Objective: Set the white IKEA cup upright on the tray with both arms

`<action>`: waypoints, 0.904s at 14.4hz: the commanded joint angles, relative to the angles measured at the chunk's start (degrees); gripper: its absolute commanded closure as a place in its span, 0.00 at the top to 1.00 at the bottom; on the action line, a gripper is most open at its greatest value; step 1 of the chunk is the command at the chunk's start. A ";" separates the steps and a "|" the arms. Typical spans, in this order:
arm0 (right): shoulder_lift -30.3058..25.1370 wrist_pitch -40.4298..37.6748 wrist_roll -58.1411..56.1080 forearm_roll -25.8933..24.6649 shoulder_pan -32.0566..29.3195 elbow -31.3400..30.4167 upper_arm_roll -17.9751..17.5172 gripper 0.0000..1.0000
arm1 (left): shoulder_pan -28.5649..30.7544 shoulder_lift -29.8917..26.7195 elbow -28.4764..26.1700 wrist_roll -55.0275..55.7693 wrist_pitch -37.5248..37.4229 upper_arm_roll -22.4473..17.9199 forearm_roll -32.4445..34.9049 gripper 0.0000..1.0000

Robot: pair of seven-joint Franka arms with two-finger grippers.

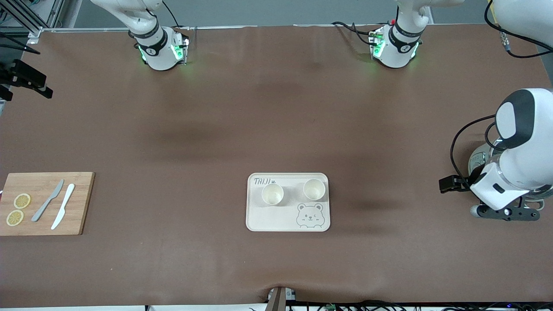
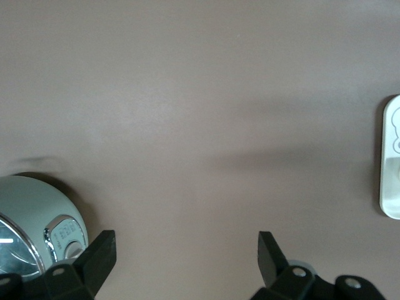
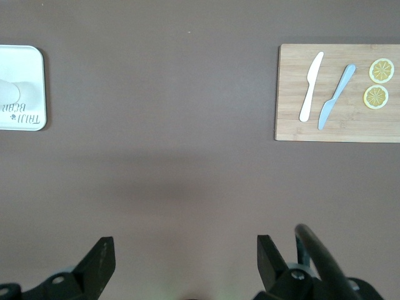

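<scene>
The cream tray (image 1: pixel 276 218) with a bear drawing lies toward the front camera's side of the table, midway between the two ends. Two white cups stand upright on it, one (image 1: pixel 272 194) toward the right arm's end, the other (image 1: pixel 314 188) toward the left arm's end. My left gripper (image 2: pixel 187 256) hangs open and holds nothing, over bare table at the left arm's end, well apart from the tray (image 2: pixel 390 156). My right gripper (image 3: pixel 185 259) is open with nothing in it, high over bare table between the tray (image 3: pixel 31 62) and the cutting board. It is at the edge of the front view.
A wooden cutting board (image 1: pixel 80 203) with two knives and two lemon slices lies at the right arm's end. A round pale-green appliance (image 2: pixel 31 212) stands beside the left gripper. The left arm's wrist (image 1: pixel 514 172) covers most of it in the front view.
</scene>
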State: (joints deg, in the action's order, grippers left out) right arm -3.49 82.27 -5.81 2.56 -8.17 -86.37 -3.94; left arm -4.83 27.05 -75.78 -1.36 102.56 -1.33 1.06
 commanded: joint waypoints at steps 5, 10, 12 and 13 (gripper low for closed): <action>0.86 -0.79 1.85 1.13 -1.15 -0.55 -0.81 1.00 | -0.01 -0.86 -0.34 -2.94 -0.87 -0.25 2.27 1.00; 0.77 -1.85 15.73 4.56 2.88 -0.55 -1.07 1.00 | 0.25 -0.86 -0.51 -4.97 -0.96 -0.16 4.21 1.00; 0.77 -1.85 15.83 4.56 3.42 -0.55 -1.07 1.00 | 0.43 -0.94 -0.42 -5.06 -0.96 -0.16 4.21 1.00; 0.68 -1.85 15.83 4.47 3.51 -0.55 -1.16 1.00 | 0.43 -0.94 -0.42 -4.97 -0.87 -0.16 4.21 1.00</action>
State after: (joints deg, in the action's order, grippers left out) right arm -2.33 81.01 8.97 6.19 -4.65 -86.92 -5.19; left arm -4.48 27.05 -75.78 -5.54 102.37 -1.46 3.98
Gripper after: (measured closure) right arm 0.000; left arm 0.000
